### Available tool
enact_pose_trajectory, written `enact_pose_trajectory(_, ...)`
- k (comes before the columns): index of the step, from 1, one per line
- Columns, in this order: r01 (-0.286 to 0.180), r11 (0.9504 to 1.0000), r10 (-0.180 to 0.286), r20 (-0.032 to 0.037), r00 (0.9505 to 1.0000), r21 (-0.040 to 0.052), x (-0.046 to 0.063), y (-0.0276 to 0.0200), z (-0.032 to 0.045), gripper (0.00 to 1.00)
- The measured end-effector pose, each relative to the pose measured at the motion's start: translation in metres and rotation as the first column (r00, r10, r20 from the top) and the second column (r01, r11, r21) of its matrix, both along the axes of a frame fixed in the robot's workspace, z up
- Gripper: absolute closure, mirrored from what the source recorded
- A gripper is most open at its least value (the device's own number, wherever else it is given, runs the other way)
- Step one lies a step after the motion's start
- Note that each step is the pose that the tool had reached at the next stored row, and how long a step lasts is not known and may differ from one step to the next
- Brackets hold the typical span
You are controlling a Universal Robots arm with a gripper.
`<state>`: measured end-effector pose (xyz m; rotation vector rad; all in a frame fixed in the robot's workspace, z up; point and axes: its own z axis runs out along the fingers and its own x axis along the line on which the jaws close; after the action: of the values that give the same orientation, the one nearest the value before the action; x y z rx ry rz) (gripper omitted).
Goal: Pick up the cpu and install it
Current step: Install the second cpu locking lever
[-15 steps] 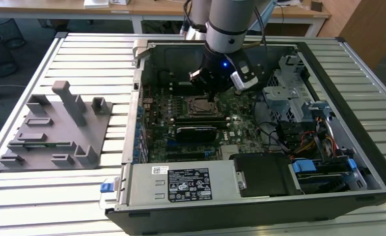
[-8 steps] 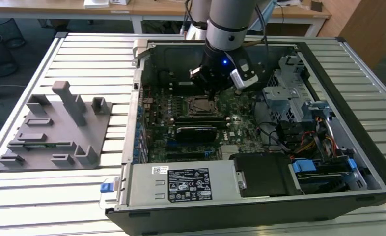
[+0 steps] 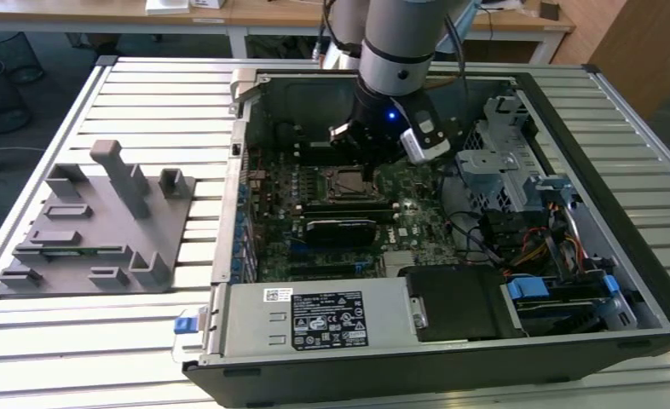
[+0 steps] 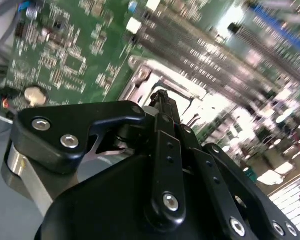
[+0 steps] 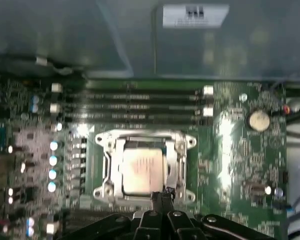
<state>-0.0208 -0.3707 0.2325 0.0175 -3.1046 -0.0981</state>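
Hovering inside the open PC case [image 3: 608, 281], the gripper [image 3: 364, 145] sits just above the motherboard [image 3: 426, 192], right at the socket area. In the first wrist view the cpu [image 5: 142, 170] lies flat in the socket frame [image 5: 106, 145], silvery top up, pale rim showing on its sides; it looks seated, or at least resting square in the frame. The gripper [image 5: 161, 197] fingertips come in at one edge of the chip, near a corner of the frame, so the chip lies directly ahead of and below the tips, just beside them. Contact vs a small gap: can't tell. The fingers look drawn together into a narrow point with nothing between them, so I'd call it closed and empty, not carrying the cpu. The second wrist view agrees: the gripper [image 4: 162, 97] tips are pinched close over the bright metal frame. The chip is square, so no long axis to align; what matters is that its edges run parallel to the frame's, and they look parallel. The memory slots [image 5: 140, 102] lie on the far side of the socket from the gripper. The grey fixture tray [image 3: 96, 226] sits outside the case on the slatted table [image 3: 164, 94], towards the exterior view's left, well apart from the arm.
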Motion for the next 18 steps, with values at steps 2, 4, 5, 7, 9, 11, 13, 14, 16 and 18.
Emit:
enact_pose_trajectory(2, 0.000, 1.0000, 0.000, -0.0014, 1.0000, 0.0001, 0.000, -0.0059, 0.0000, 0.89)
enact_pose_trajectory(4, 0.000, 1.0000, 0.000, -0.0197, 0.9998, 0.0006, 0.000, -0.0070, -0.0002, 0.89)
enact_pose_trajectory(5, 0.000, 1.0000, 0.000, -0.0361, 0.9993, 0.0007, 0.000, -0.0070, -0.0001, 0.89)
enact_pose_trajectory(7, 0.000, 1.0000, 0.000, -0.0556, 0.9985, 0.0039, 0.000, -0.0083, 0.0000, 0.89)
enact_pose_trajectory(9, 0.000, 0.9998, 0.001, -0.0590, 0.9983, 0.0193, 0.000, -0.0117, -0.0004, 0.89)
enact_pose_trajectory(11, 0.000, 0.9997, 0.001, -0.0592, 0.9982, 0.0261, 0.000, -0.0170, -0.0012, 0.89)
enact_pose_trajectory(13, 0.000, 0.9996, 0.002, -0.0592, 0.9982, 0.0275, 0.000, -0.0215, -0.0020, 0.89)
enact_pose_trajectory(14, 0.000, 0.9996, 0.001, -0.0592, 0.9982, 0.0276, -0.001, -0.0229, -0.0023, 0.89)
enact_pose_trajectory(16, 0.000, 0.9996, 0.001, -0.0592, 0.9982, 0.0278, -0.006, -0.0243, -0.0030, 0.89)
enact_pose_trajectory(18, 0.000, 0.9996, 0.002, -0.0591, 0.9983, 0.0284, -0.012, -0.0248, -0.0036, 0.89)
